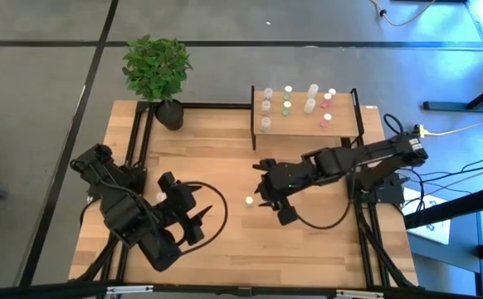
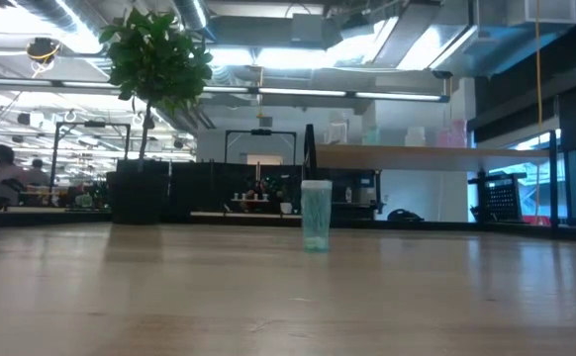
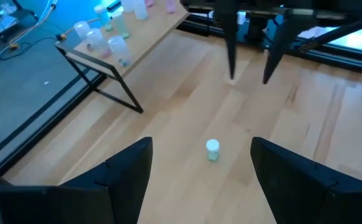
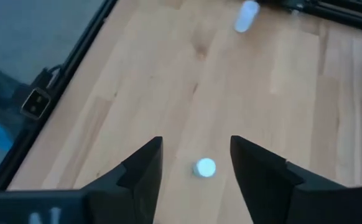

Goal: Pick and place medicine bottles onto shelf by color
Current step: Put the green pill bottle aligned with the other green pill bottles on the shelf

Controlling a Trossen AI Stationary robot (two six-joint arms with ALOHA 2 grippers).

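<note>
On the middle of the table [image 1: 225, 158] a lone little bottle [image 1: 248, 200] stands upright on the wood, pale greenish cap as far as I can tell. No brand or label readable anywhere, the bottles are just too small for that.

Right claw [image 1: 262, 198] hangs just beside that bottle, fingers apart, nothing in them. From its own wrist camera the bottle [image 4: 204, 167] sits between the two dark fingers [image 4: 140, 171] but below them, not touched. A second bottle [image 4: 247, 15] shows farther off in that view, blurry, lying or tilted, can't say which.

Left claw [image 1: 190, 203] waits on the near left part of the table, also spread open and empty, pointing toward the same bottle [image 3: 212, 150].

The shelf [image 1: 306, 124] at the far edge already carries about ten bottles in short rows: greyish caps toward the left, greenish next, then white, pink on the right. Exact shades are hard to call.

A potted plant [image 1: 157, 71] sits at the far left corner. Low camera shows neither arm, but the bottle [image 2: 316, 215], the plant and the shelf, with the room behind.
</note>
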